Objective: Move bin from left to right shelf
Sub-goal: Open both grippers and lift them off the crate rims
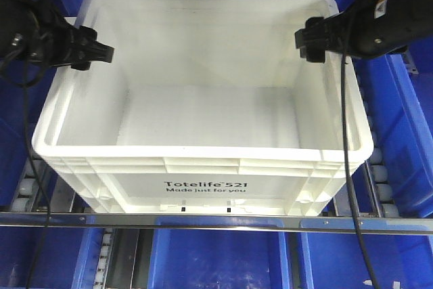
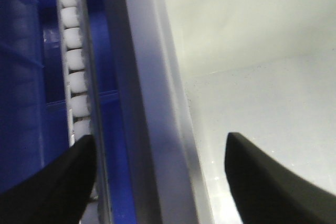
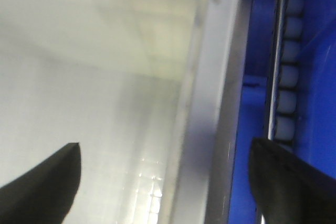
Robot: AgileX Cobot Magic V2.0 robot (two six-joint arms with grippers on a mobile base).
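White bin (image 1: 203,133) sits on roller rails (image 2: 73,72) w/ blue bins (image 1: 399,120) around it, printed side facing the front-facing view. Left gripper (image 2: 157,182) is spread wide, straddling the bin's left wall: one finger outside over the rollers, other inside. Right gripper (image 3: 165,182) same deal on the right wall, jaws apart, rim btwn them. Neither is clamped anymore. Looks like the release step, bin already set down. Next prob calls for both lifting clear of the rims together, so the bin doesn't tilt, and leaving it where it sits.
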